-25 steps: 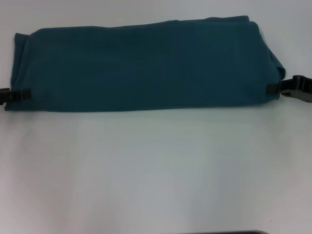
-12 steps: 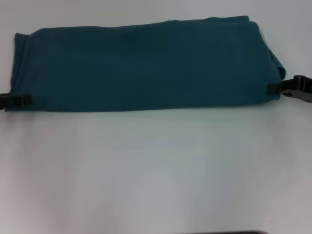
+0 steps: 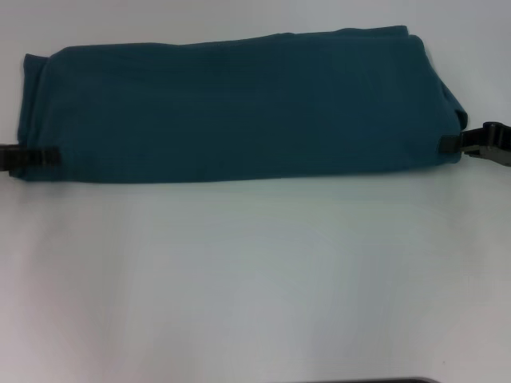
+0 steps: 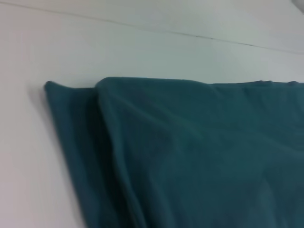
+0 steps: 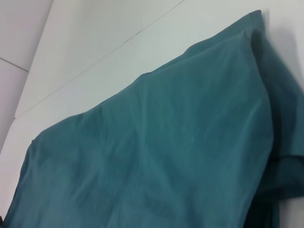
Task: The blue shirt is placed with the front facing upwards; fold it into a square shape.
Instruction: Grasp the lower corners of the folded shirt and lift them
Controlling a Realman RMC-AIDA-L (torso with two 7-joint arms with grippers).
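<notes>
Two grippers sat at the blue shirt's near corners: left gripper and right gripper; finger state unreadable. Shirt lay as a long band on the white table. Risk: uneven lift skewing the fold.

The worktop is viewed from above by the head camera; the shirt is shared, seen close by both wrist cameras.

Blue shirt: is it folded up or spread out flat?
Folded. The blue shirt lies as a long band, with stacked layers at its end and no sleeves spread.
</notes>
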